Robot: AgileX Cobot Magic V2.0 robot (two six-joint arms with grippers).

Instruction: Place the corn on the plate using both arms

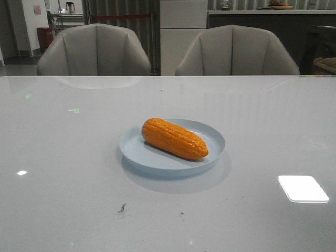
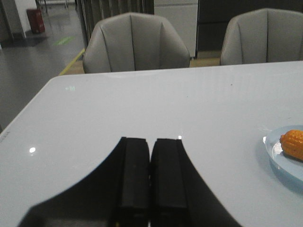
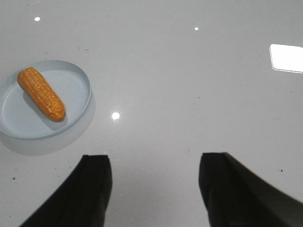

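Note:
The orange corn lies on its side across the pale blue plate in the middle of the white table. It also shows in the right wrist view on the plate, and partly in the left wrist view on the plate's edge. My left gripper is shut and empty, above the bare table well away from the plate. My right gripper is open and empty, apart from the plate. Neither arm shows in the front view.
Two grey chairs stand at the table's far edge. A few dark specks lie on the tabletop near the front. Bright light reflections show on the glossy surface.

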